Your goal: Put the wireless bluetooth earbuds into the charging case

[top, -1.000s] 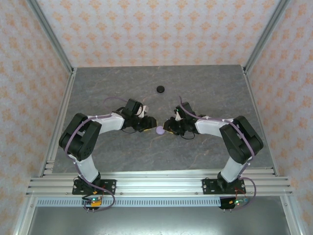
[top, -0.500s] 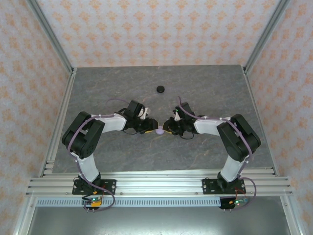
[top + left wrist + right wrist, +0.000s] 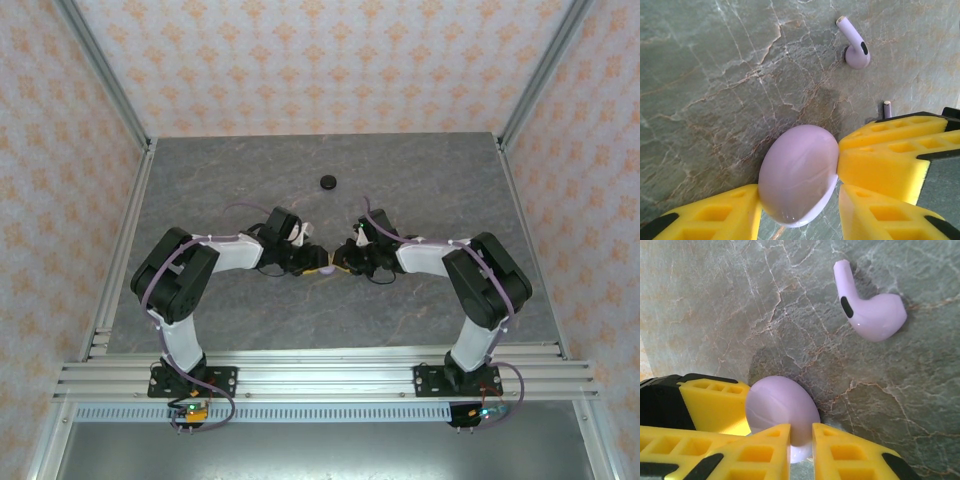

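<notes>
The charging case (image 3: 799, 175) is a smooth pale lavender oval, lid closed, lying on the grey marbled table between my two grippers (image 3: 327, 267). My left gripper (image 3: 799, 200) is shut across its width, yellow pads on both sides. My right gripper (image 3: 801, 435) comes in from the other side, shut on the case's (image 3: 782, 407) rim in a narrow gap. One lavender earbud (image 3: 856, 47) lies loose on the table just beyond the case, stem up (image 3: 872, 312). A second earbud's stem tip (image 3: 886, 105) peeks out behind a yellow finger.
A black round disc (image 3: 327, 181) sits farther back on the table (image 3: 430, 180), apart from both arms. Metal frame rails (image 3: 120, 250) and patterned walls bound the table on three sides.
My left gripper has slid right up to the case and closed in on it. The right gripper's fingers have narrowed onto the case's rim.
</notes>
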